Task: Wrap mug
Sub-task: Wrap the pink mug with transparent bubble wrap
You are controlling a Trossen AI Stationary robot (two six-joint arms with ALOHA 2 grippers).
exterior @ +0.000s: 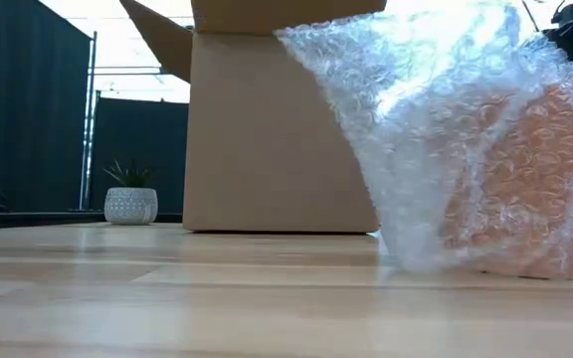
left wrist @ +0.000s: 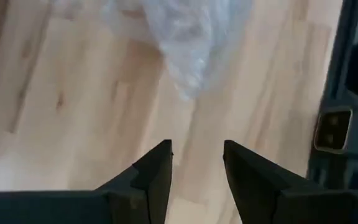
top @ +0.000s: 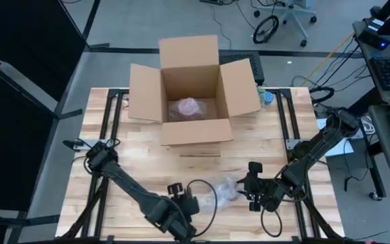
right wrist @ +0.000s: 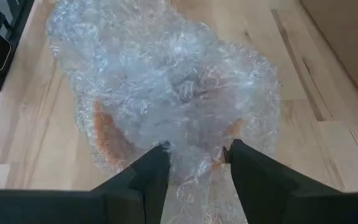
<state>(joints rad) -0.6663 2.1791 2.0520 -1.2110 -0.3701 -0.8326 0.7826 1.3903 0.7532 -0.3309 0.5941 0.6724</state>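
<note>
Wooden table (top: 147,156), orange mug (exterior: 525,189) bubble-wrapped

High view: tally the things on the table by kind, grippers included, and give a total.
Cardboard box: 1
Bubble-wrapped bundle inside the box: 1
Bubble-wrapped mug on the table: 1
Grippers: 2, left gripper and right gripper, either side of the wrapped mug
Potted plant: 1
Total: 6

Bubble-wrapped orange mug (exterior: 525,189) on wooden table (exterior: 167,298), cardboard box (exterior: 267,129) and potted plant (exterior: 130,196) behind.
</note>
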